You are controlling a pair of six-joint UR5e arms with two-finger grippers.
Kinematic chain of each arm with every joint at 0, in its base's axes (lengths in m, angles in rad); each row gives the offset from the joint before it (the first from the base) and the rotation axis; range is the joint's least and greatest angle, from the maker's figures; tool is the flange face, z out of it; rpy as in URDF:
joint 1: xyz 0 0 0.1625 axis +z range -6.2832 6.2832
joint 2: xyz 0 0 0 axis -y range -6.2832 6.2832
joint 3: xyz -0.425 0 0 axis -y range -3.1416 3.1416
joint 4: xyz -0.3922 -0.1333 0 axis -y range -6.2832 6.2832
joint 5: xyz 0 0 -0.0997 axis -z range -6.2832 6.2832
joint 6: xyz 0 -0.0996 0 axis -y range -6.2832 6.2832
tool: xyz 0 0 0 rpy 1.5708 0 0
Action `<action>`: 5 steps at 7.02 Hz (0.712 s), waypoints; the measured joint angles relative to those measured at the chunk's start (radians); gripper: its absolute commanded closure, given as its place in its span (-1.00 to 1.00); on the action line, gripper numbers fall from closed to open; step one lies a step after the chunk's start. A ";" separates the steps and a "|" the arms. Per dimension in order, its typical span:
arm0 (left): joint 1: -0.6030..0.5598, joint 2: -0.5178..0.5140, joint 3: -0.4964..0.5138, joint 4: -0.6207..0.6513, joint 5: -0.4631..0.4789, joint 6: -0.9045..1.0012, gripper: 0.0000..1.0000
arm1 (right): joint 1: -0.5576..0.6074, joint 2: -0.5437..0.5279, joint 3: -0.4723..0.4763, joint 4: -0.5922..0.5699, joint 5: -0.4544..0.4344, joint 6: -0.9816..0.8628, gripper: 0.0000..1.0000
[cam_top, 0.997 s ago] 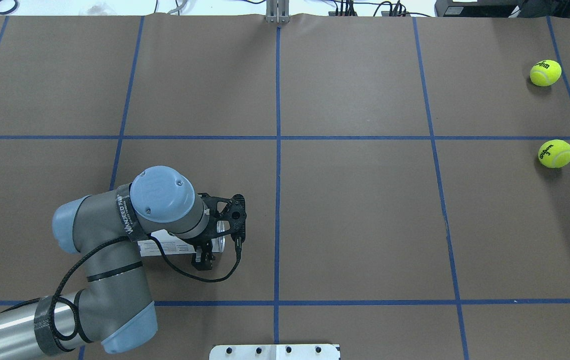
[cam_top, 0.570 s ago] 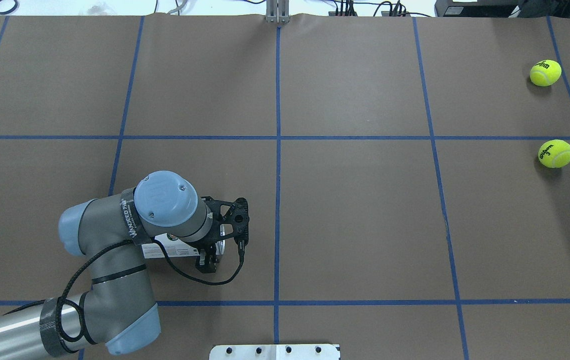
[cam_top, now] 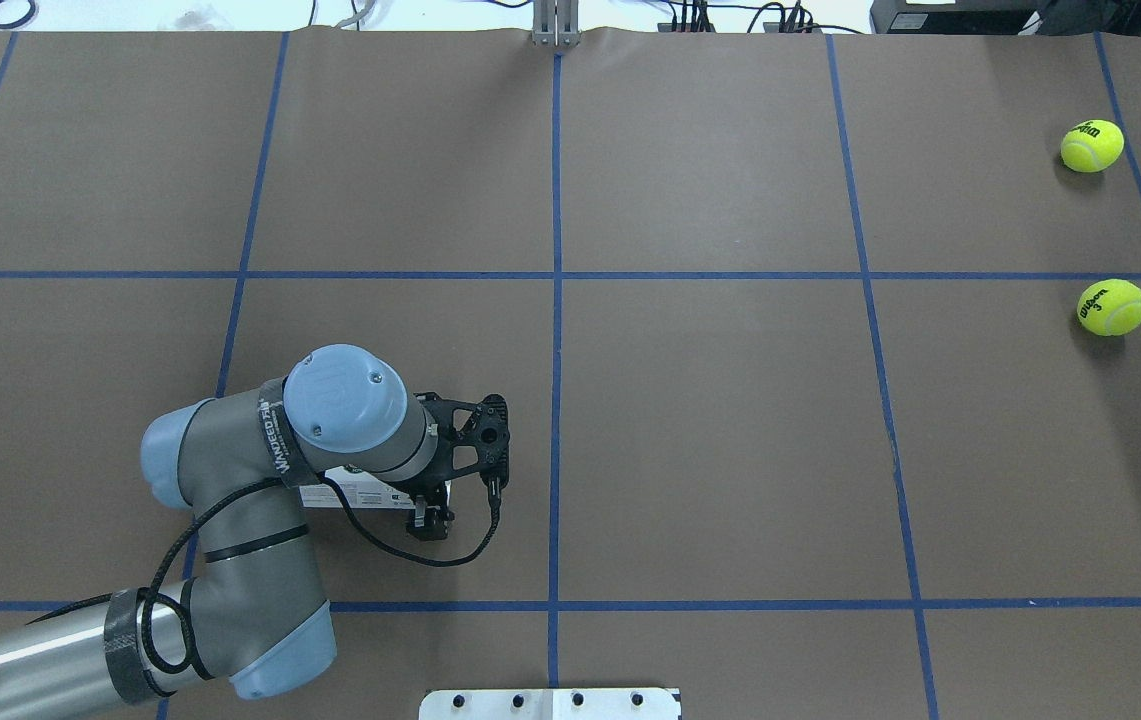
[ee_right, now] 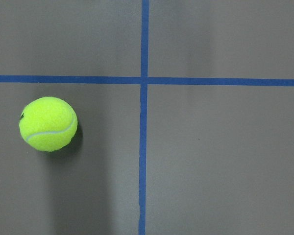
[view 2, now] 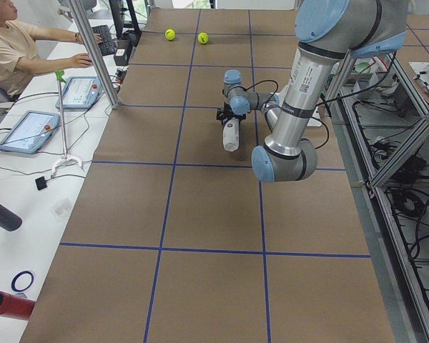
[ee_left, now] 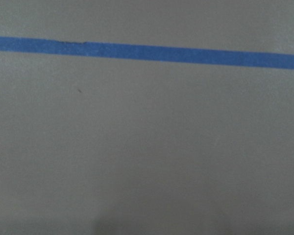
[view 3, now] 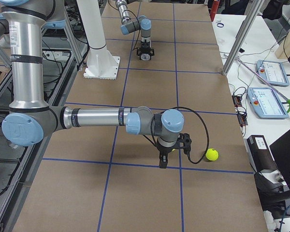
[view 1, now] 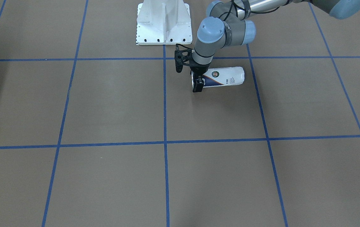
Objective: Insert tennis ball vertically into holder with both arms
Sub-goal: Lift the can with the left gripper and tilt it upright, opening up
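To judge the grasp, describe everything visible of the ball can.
The holder is a slim can, seemingly plastic, its label white with a navy wedge and round emblem. It lies on its side at table level, closed end toward the robot's left. The left gripper is closing on its mouth end from above, fingers either side; in the overhead view the arm hides most of it.

Worktop (cam_top: 710, 430): brown sheet, gridded with blue tape (cam_top: 556, 300).
Desk (view 2: 14, 171): white, alongside, with two tablets (view 2: 27, 131); a person (view 2: 7, 46) sits there.
Posts (view 2: 94, 53): metal, at the worktop's edge.
Cables (cam_top: 700, 15): along the far edge.
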 measured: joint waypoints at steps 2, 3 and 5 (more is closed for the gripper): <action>-0.001 0.001 -0.026 0.001 0.002 -0.001 0.26 | 0.000 0.000 0.000 0.000 0.000 0.000 -0.99; -0.008 0.003 -0.057 0.005 0.002 -0.001 0.29 | 0.000 0.000 0.000 0.000 0.000 0.000 -0.99; -0.020 0.010 -0.134 0.009 0.000 -0.002 0.30 | 0.000 0.000 0.001 0.001 0.000 0.000 -0.99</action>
